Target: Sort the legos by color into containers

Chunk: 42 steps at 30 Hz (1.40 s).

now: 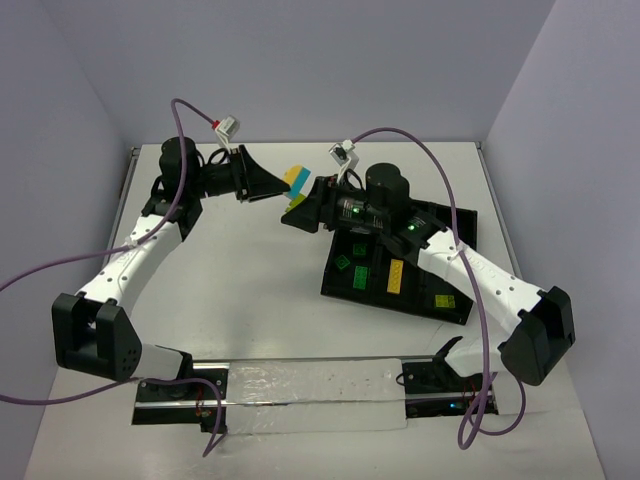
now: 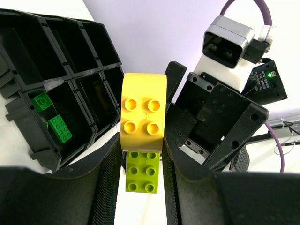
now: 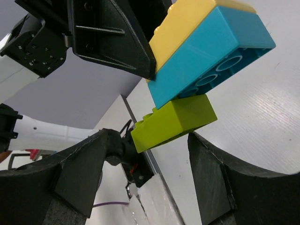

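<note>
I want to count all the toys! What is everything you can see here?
Stack of studded plastic bricks: one stack of three; yellow, light blue, lime; in the air between the grippers.
Black plastic compartment tray: one; black; on the table's right side.
Loose bricks: at least four; green, yellow, lime; in tray compartments.
White table: one; white; under everything.
Purple cables: two; purple; one per arm.
Left gripper: one; black; shut on the stack.
Right gripper: one; black; open around the stack's bottom.
</note>
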### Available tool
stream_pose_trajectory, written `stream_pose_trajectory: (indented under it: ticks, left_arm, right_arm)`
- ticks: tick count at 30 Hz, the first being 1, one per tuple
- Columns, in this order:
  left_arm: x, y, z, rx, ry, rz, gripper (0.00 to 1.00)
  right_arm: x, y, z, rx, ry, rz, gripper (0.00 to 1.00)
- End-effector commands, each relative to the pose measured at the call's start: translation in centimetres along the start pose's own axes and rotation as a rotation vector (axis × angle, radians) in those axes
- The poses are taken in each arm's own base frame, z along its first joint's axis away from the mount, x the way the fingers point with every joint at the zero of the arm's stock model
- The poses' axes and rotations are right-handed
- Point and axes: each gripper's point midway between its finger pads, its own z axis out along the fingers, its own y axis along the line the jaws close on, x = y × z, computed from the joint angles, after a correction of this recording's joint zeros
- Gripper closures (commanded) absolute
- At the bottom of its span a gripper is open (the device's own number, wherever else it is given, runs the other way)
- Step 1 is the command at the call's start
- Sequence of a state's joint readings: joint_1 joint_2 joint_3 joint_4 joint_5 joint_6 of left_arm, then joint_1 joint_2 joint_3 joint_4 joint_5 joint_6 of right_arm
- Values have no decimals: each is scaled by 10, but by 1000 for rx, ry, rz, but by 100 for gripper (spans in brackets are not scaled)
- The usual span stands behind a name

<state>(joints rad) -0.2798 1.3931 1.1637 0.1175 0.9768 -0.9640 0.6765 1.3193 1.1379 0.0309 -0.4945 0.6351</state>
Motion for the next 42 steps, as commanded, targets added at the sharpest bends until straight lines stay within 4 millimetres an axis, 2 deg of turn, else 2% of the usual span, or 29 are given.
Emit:
stream_pose_trajectory:
  ticks: [1, 9, 42]
  left_arm:
    - [0, -28, -7, 79, 8, 83, 100]
    - [5, -32, -9, 99, 49, 116, 100]
    - [6, -34, -9, 107, 56, 108, 100]
  right_arm:
    - [-10, 27, 1, -132, -40, -29, 24]
    - [-5, 31, -1, -168, -28, -40, 21]
    - [-2, 18, -2, -98, -25, -48, 21]
